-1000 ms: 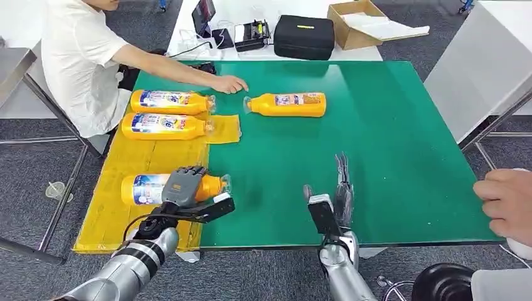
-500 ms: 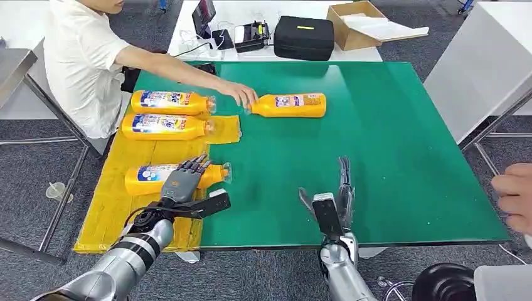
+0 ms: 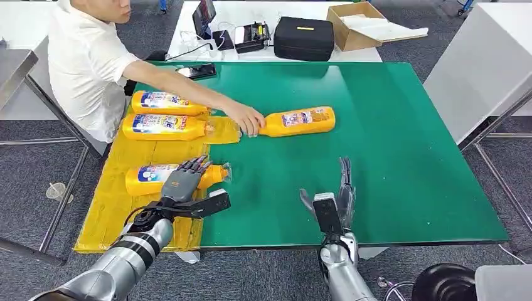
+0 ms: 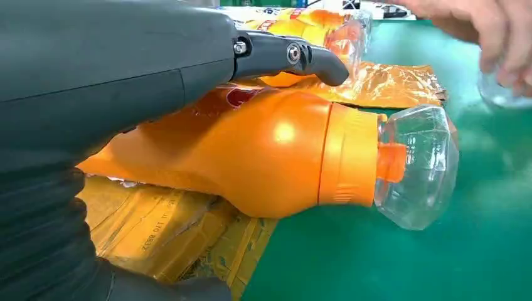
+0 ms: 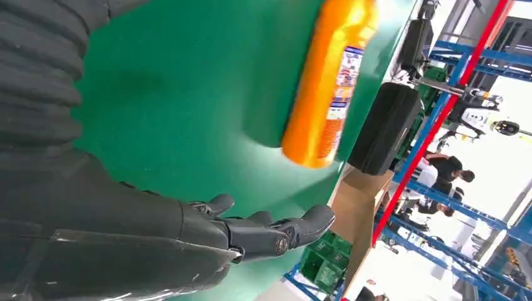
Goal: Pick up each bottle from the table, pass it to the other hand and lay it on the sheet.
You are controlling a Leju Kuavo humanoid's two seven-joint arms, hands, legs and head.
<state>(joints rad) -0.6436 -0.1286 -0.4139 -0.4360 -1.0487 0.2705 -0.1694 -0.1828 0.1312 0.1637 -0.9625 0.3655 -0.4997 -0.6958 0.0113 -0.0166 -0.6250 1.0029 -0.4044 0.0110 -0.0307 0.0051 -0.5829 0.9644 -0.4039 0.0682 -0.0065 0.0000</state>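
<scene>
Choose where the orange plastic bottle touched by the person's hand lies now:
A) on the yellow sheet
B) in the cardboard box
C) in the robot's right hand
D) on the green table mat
D: the orange plastic bottle lies flat on the green table mat, beyond the yellow sheet, with the person's hand at its cap end.

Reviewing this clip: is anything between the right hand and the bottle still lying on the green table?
No object lies on the green table between the right hand and the bottle. However, a person's hand rests at the bottle's cap end, so it is occupied there.
</scene>
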